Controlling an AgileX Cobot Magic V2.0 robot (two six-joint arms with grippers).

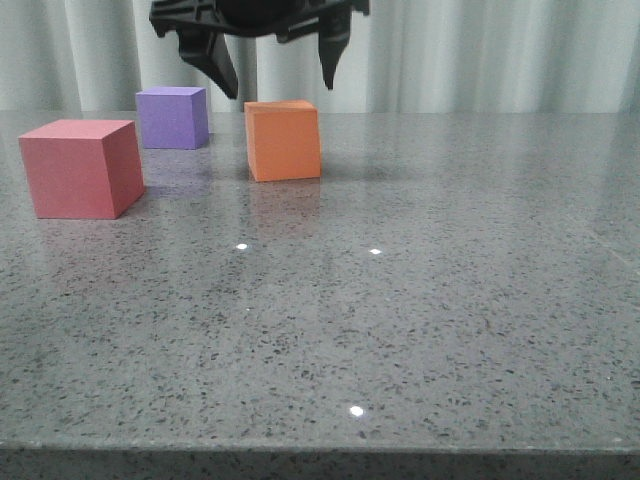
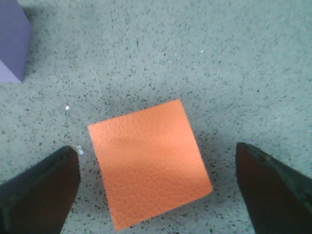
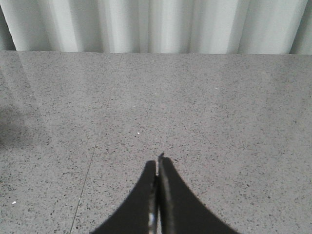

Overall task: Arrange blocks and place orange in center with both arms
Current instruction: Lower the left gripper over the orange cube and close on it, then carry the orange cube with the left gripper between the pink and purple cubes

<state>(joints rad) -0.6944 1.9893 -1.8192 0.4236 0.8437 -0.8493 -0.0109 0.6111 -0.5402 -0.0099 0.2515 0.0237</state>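
Orange cube [image 1: 284, 140] sits flat on the grey speckled bench [image 1: 400, 320], towards the far edge and left of the bench's middle line, turned slightly so one vertical edge faces the camera; in the left wrist view it [image 2: 150, 161] lies skewed between the two finger tips with bare bench showing on either side of it. Left gripper [image 1: 278, 80] hangs directly above the orange cube, claw fingers [image 1: 222, 70] pointing down and spread wide apart, tips clear of the cube's top face, nothing held; the wrist view shows the same fingers [image 2: 39, 192] at either side of the cube and not touching it. Purple cube [image 1: 172, 117] stands further back and to the left of the orange one, close to the far edge, with a gap between them; only a corner of it [image 2: 12, 41] shows in the left wrist view. Red-pink cube [image 1: 82, 167] is the nearest of the three and the furthest towards the left edge, in front of and left of the purple cube, apart from it. Right gripper [image 3: 157, 168] shows only in its own wrist view: fingers [image 3: 141, 204] pressed together with nothing between them, over open bench, facing the far edge and the pale curtain [image 3: 156, 24] behind it.
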